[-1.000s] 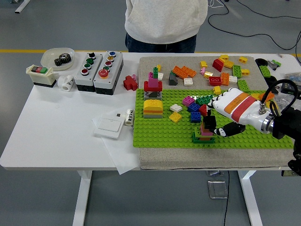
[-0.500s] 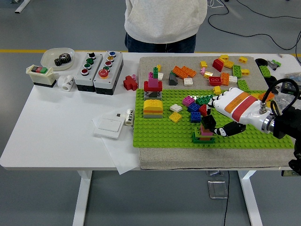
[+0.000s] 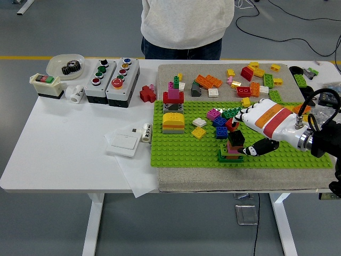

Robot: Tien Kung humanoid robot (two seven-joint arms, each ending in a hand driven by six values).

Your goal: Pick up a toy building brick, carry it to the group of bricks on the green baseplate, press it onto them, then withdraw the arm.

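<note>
A white table seen from above, with a grey mat on its right half and a green baseplate [image 3: 181, 154] lying on the mat. The robot's right hand [image 3: 259, 128], white with red and orange bands, reaches in from the right over the baseplate. Its fingers point left toward a cluster of small bricks, and its dark thumb [image 3: 259, 148] curls underneath. Between thumb and fingers sits a black brick [image 3: 236, 138], which the hand has let go of. The black brick rests on top of a small stack [image 3: 231, 153] with a pink layer and a dark green base, standing near the front edge of the baseplate. No left hand shows.

Just behind the fingers are blue bricks [image 3: 220, 128], a red brick and a magenta brick [image 3: 213, 113], all close together. Loose bricks [image 3: 250, 80] lie scattered on the mat beyond the baseplate. A person in a light grey top [image 3: 186, 24] stands at the far side; no hands of theirs show.

Risks, as a judgement: if the black brick is not aligned with the studs below, pressing could tip the narrow stack or leave the brick only half seated. The fingertips are near the blue and red bricks and could knock them when the hand pulls away. Catching the brick while withdrawing could lift it off again.
</note>
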